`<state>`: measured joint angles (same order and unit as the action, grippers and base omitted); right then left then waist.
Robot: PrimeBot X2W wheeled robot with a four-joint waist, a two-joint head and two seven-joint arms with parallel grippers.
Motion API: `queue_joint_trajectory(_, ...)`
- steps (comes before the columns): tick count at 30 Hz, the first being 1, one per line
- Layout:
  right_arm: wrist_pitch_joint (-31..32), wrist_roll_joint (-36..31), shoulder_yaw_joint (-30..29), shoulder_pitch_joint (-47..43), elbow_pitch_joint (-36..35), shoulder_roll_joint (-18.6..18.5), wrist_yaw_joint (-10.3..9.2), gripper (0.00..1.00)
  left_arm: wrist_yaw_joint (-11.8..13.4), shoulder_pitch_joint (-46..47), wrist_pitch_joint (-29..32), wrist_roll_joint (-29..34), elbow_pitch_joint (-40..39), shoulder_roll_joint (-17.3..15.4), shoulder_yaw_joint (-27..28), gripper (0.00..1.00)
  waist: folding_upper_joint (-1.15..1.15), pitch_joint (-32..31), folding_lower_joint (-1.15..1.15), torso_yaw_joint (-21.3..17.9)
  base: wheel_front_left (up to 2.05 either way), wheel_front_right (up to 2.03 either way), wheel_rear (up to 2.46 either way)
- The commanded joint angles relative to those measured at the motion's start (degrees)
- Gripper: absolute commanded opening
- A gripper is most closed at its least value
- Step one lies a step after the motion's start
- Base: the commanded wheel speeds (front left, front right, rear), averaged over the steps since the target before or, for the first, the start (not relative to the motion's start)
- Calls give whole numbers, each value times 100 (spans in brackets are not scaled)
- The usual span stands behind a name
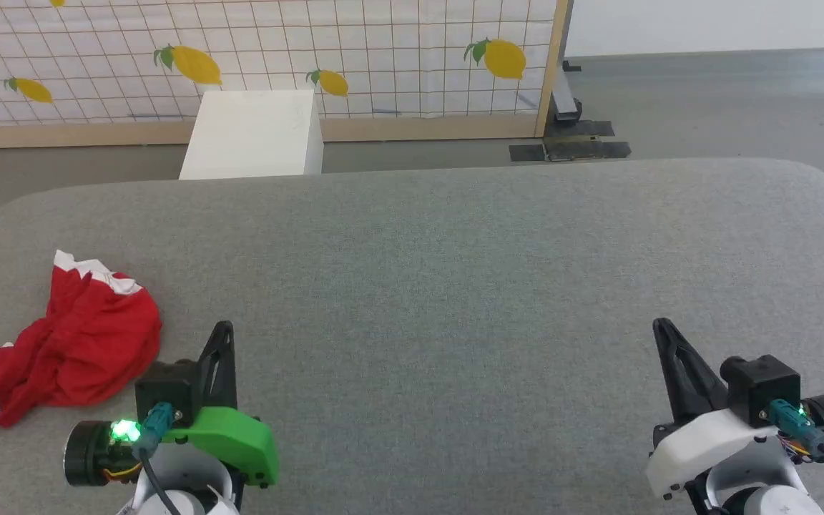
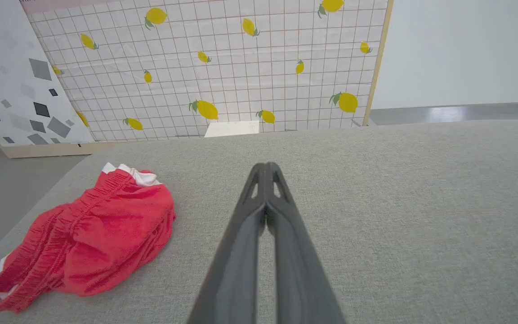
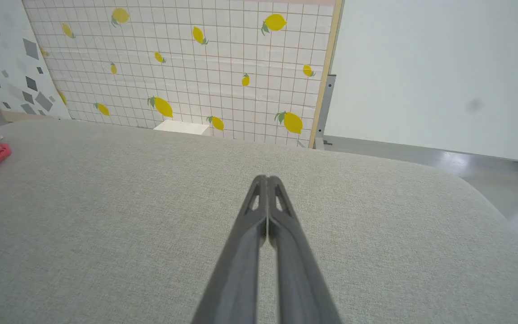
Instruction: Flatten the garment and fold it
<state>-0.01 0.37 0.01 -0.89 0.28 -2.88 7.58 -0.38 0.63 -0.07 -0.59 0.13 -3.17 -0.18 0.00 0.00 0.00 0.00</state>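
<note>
Fingertip meets fingertip on the left end effector, its two long dark fingers pressed together along their tips and pointing away over the grey fabric; a green housing sits at its base, with a small green light glowing beside it; the right end effector is likewise drawn together, tips touching, and carries a white housing at its base; both hover low at the near side of the surface, well apart from each other, the left one at the lower left of the head view and the right one at the lower right; the garment lies just to the left of the left end effector, near it but not touching, bunched into a crumpled red heap close to the surface's left edge; white trim shows at its far end and again at its near end, and the left wrist view shows a gathered band running along its length; the rest of the surface is rounded at its corners; beyond its far edge stands a white box on the grey floor, and behind that a white grid-patterned panel printed with yellow lemons, framed in pale wood.
</note>
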Motion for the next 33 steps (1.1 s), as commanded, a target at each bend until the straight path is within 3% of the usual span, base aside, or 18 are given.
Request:
queue_joint_trajectory(1,1,-37,-1,89,-28,1,-9,0,38,-63,7,59,-13,29,18,0,0,0,0,0,0,0,0)
queue_joint_trajectory(18,1,-37,-1,89,-28,1,-9,0,38,-63,7,59,-13,29,18,0,0,0,0,0,0,0,0)
queue_joint_trajectory(19,0,0,0,-1,1,0,0,100,-1,1,0,-1,1,0,-1,100,0,0,0,0,0,0,0)
queue_joint_trajectory(33,-133,165,-39,-36,104,0,-1,100,13,-6,-133,-103,98,2,-36,100,0,-3,0,26,0,0,0)
